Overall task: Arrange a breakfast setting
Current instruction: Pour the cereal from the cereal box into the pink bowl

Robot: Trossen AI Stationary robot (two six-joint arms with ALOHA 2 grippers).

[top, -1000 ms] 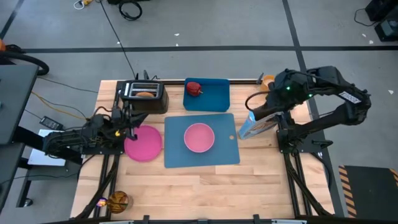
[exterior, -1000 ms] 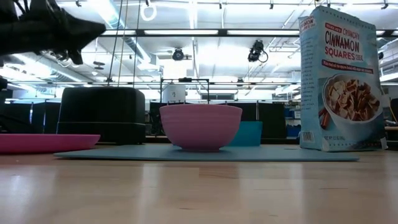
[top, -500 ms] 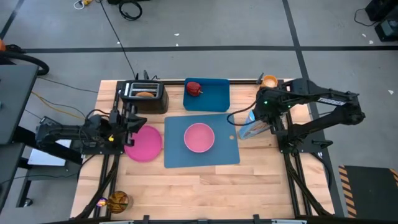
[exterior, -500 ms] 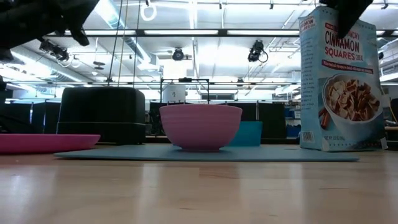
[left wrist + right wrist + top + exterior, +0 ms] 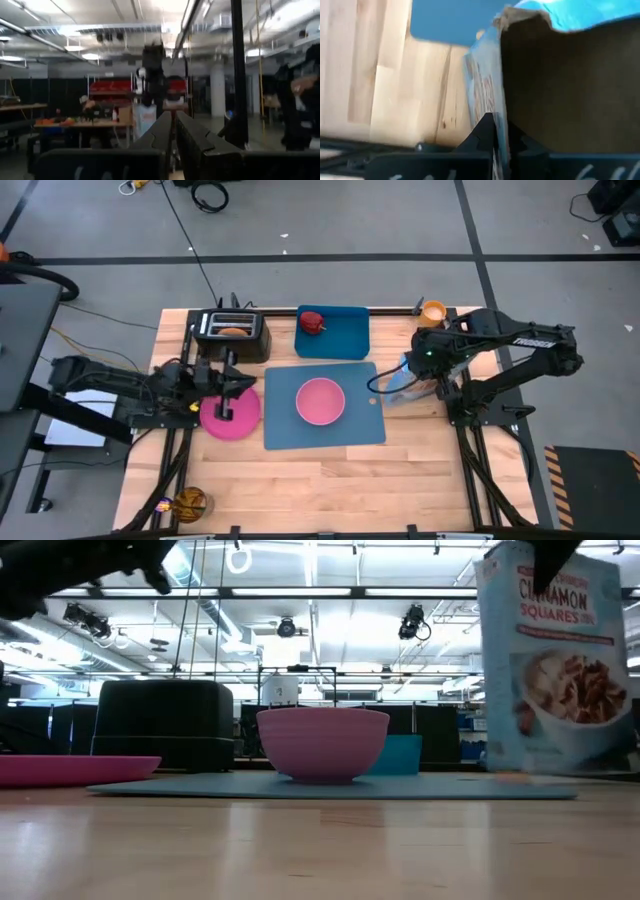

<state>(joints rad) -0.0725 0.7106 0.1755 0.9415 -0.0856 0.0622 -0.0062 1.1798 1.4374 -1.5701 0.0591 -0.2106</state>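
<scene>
While the right gripper (image 5: 496,131) is clenching the open cereal box (image 5: 402,383) by one top wall, beside the blue mat (image 5: 325,438) holding the pink bowl (image 5: 320,401), we are judging a steady upright lift best. Left gripper (image 5: 226,385) is hovering clenched, empty, over the pink plate (image 5: 232,417).

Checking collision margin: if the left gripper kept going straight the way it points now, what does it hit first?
Probably nothing close. The left gripper hangs above the pink plate, fingers shut, pointing level toward the right arm's side. The bowl sits below that line. The cereal box is the first likely contact, but height is unclear.
</scene>
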